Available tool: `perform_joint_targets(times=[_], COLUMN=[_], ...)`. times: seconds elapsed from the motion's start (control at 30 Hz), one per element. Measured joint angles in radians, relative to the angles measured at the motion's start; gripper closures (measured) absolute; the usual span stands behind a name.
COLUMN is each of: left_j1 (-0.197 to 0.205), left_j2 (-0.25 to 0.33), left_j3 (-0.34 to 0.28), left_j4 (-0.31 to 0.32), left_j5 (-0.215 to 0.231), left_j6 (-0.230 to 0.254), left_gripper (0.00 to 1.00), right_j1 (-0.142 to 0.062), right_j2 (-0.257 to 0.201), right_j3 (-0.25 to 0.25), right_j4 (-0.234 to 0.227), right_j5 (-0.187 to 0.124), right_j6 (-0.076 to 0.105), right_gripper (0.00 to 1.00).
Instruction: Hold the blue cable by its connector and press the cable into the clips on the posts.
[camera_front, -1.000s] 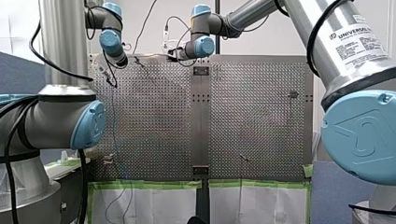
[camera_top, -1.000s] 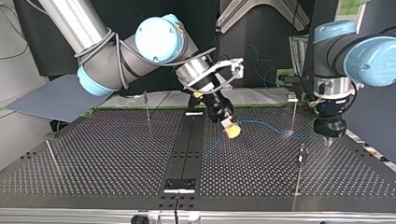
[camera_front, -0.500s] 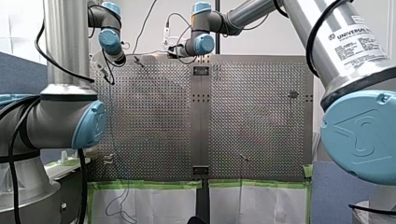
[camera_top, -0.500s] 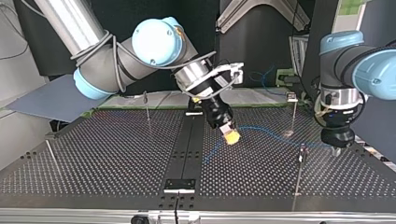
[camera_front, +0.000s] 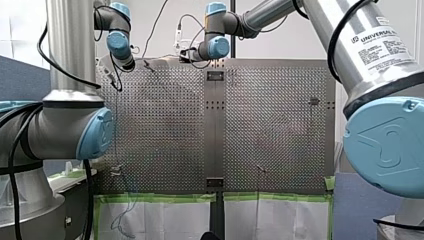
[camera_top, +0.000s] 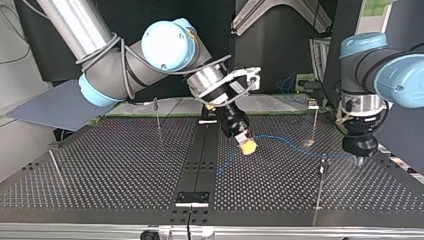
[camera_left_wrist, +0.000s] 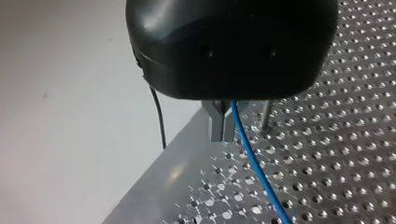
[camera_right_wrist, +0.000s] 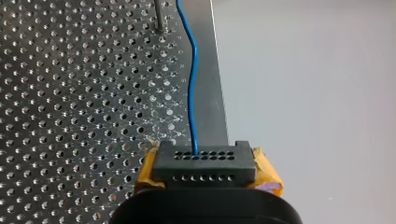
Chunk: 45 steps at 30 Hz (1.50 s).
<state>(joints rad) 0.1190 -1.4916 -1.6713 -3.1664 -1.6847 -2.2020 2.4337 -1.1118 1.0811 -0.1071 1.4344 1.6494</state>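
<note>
A black connector (camera_right_wrist: 204, 164) sits clamped between the yellow pads of my right gripper (camera_right_wrist: 204, 158), which is shut on it. The blue cable (camera_right_wrist: 192, 93) leaves the connector and runs ahead past a thin post (camera_right_wrist: 159, 18). In the top view my right gripper (camera_top: 247, 146) hovers over the table's middle. From there the blue cable (camera_top: 292, 144) stretches low over the table to my left gripper (camera_top: 358, 161) at the right. The metal fingers of my left gripper (camera_left_wrist: 223, 135) are shut on the blue cable (camera_left_wrist: 254, 168), next to a post (camera_left_wrist: 265, 119).
Thin posts stand on the perforated table (camera_top: 125, 170): one with a clip (camera_top: 312, 104) at the back right, one (camera_top: 322, 167) at the front right close to my left gripper, one (camera_top: 157, 112) at the back left. Slack cable (camera_front: 125, 220) hangs over the table's taped edge.
My left gripper has moved only slightly with the cable. My right gripper has shifted slightly with the connector.
</note>
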Motion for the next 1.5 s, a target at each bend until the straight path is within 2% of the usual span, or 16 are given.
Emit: perform_joint_targets(times=[0.2,0.7,1.13,1.3,1.5], left_j1=[-0.012,-0.034,-0.026,-0.023,-0.018], left_j2=[0.000,-0.001,-0.017,-0.054,-0.072], left_j3=[-0.008,-0.026,-0.042,-0.025,0.013], left_j4=[-0.015,-0.002,0.061,0.063,0.059], left_j5=[-0.034,-0.056,0.001,0.025,0.030], left_j6=[0.023,0.032,0.031,0.054,0.082], left_gripper=[1.00,1.00,1.00,1.00,1.00], right_j1=[0.000,-0.007,-0.020,-0.024,-0.029], right_j2=[0.001,0.006,0.011,0.013,0.016], right_j3=[0.000,0.001,0.001,0.002,0.001], right_j4=[0.003,0.008,0.010,0.010,0.009], right_j5=[0.000,0.013,0.018,0.018,0.019], right_j6=[0.001,0.002,0.001,0.001,-0.002], right_gripper=[1.00,1.00,1.00,1.00,1.00])
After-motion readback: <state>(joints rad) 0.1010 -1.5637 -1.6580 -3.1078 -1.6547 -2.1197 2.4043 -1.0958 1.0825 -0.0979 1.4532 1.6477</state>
